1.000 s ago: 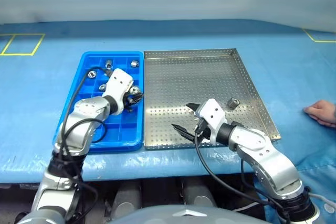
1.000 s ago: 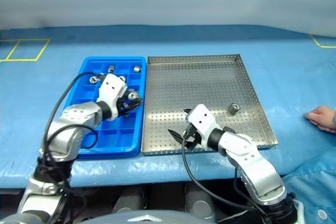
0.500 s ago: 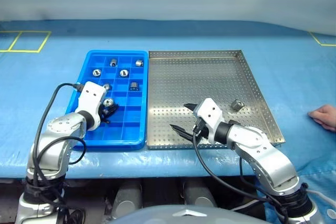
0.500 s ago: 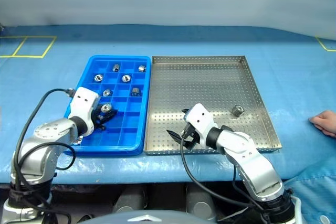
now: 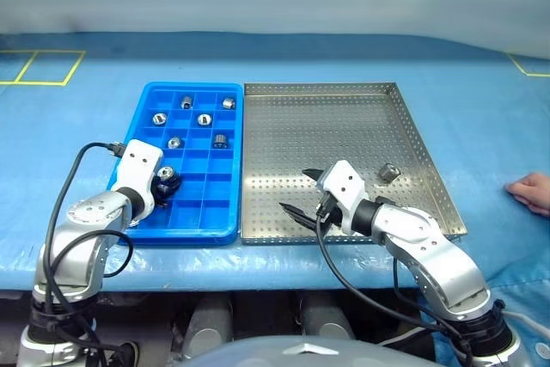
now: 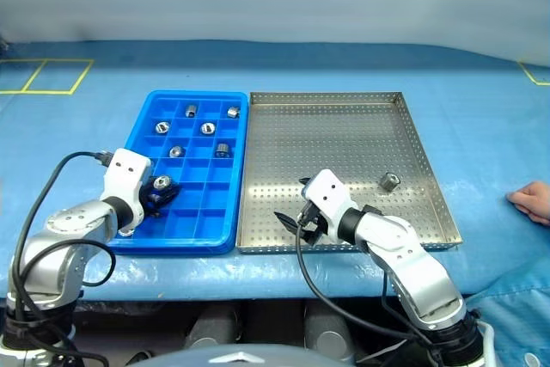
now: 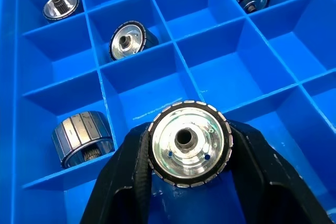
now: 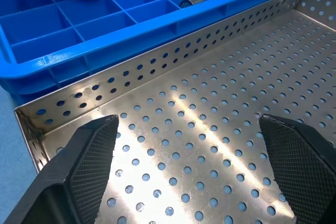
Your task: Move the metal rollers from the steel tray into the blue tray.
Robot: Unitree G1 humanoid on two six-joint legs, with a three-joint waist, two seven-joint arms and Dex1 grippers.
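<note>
1. Held roller [image 7: 189, 142]: a small shiny silver metal cylinder with a hollow centre. It sits between the two black fingers [image 7: 123, 182] of the left end effector [image 5: 166, 180], its flat face towards the wrist camera. The fingers lie against its ribbed rim on both sides, pinching it.
2. Place: the held roller is over the near-left part of the blue tray [image 5: 137, 107]. This tray is bright blue rectangular plastic with a grid of small square compartments. I cannot tell whether the roller rests on a compartment floor or hangs just above it.
3. Other metal rollers in the blue tray: at least seven, one to a compartment. Most lie beyond the left end effector, in the far half of the grid. The nearest [image 7: 81, 137] is in a compartment next to the held roller.
4. Steel tray [image 5: 344, 90]: large, square, silver-grey, with a perforated floor and a low rim. It stands just beside the blue tray, on its right. It holds one lone roller [image 5: 389, 171], near the right rim.
5. Right end effector [image 5: 296, 191]: fingers spread wide, nothing between them, over the near-left part of the steel tray. The lone roller is to its right, well apart.
6. Count: at least nine rollers, two trays.
7. Surroundings: both trays stand on a desk [image 5: 86, 143] under a blue cover. A person's hand [image 5: 533, 191] rests on the cover at the far right.
</note>
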